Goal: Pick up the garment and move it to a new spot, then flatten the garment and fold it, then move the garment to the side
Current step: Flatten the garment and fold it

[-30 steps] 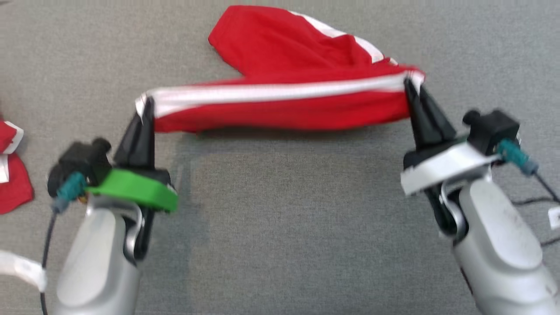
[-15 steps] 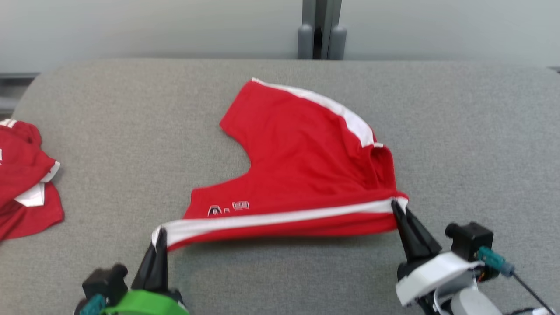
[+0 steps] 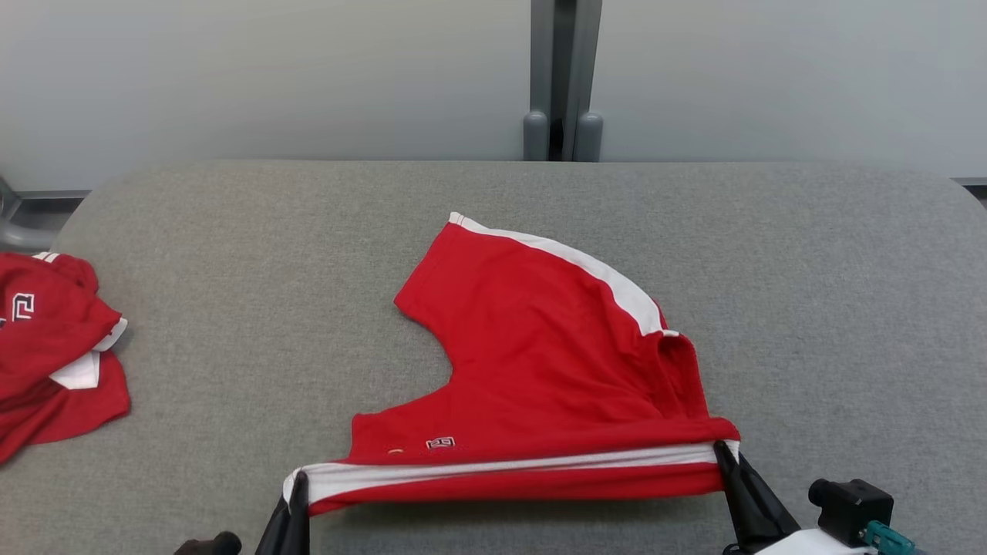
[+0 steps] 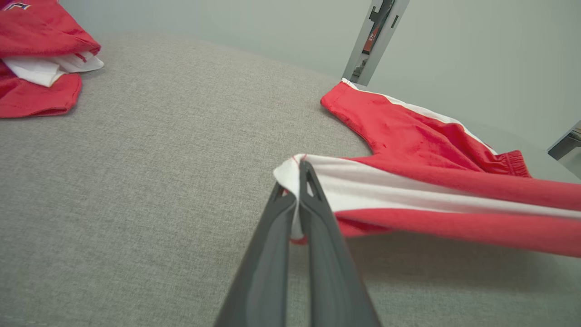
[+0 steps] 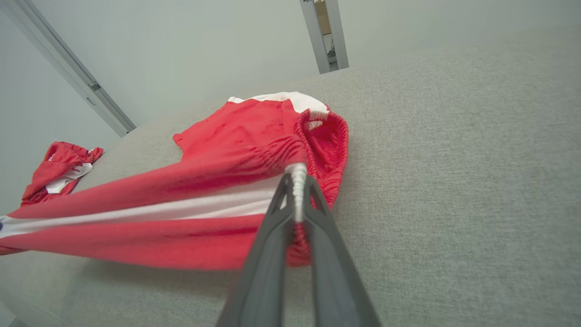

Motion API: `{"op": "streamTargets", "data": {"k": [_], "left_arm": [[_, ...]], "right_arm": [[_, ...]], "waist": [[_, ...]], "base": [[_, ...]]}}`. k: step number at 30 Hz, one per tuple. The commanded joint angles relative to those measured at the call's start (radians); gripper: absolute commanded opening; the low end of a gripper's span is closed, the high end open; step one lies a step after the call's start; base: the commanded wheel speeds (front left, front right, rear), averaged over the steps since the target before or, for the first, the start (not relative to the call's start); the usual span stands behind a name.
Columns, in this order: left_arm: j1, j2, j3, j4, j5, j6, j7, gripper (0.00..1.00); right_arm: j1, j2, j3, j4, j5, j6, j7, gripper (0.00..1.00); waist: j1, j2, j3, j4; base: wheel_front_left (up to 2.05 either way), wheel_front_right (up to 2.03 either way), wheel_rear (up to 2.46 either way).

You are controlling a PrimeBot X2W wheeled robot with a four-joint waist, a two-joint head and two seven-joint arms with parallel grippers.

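Red shorts (image 3: 555, 362) in the middle of the worktop (image 3: 833, 308): we hold the white-striped side taut, left tool (image 4: 302, 169) and right tool (image 5: 297, 178) each pinching an end. Such thin pinches may slip, and the trailing leg may bunch.

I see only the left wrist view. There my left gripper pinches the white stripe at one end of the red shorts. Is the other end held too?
Observer: Yes. The right gripper is shut on the shorts at the waistband.
Operator: Does the waistband lie closed?
Observer: No, beside that grip it gapes open.
Operator: Is any mark on the upper face?
Observer: A small white logo faces up on the near leg, close to its hem.
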Motion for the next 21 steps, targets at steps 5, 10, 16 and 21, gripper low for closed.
{"op": "streamTargets", "data": {"k": [5,10,16,21], "left_arm": [[-0.154,0.038,-0.056,0.004,0.013,0.004,-0.001,0.0],[-0.38,0.129,-0.184,0.082,-0.031,0.004,0.0,0.0],[-0.683,0.277,-0.42,0.181,-0.211,0.004,0.037,0.0],[-0.888,0.379,-0.568,0.22,-0.357,0.004,0.088,0.0]], "right_arm": [[-0.078,0.022,-0.021,-0.002,-0.005,-0.003,-0.003,0.0],[-0.205,0.052,-0.038,0.033,-0.011,-0.003,-0.003,0.0],[-0.367,0.071,-0.03,0.093,0.011,-0.003,-0.003,0.0],[-0.47,0.071,0.005,0.103,0.08,-0.003,-0.003,0.0]], "waist": [[0.0001,0.0,0.075,-0.037],[0.0001,0.0,0.182,-0.074],[0.0001,0.0,0.314,-0.122],[0.0001,0.0,0.399,-0.158]], "base": [[0.0,0.0,0.0],[0.0,0.0,0.0],[0.0,0.0,0.0],[0.0,0.0,0.0]]}}
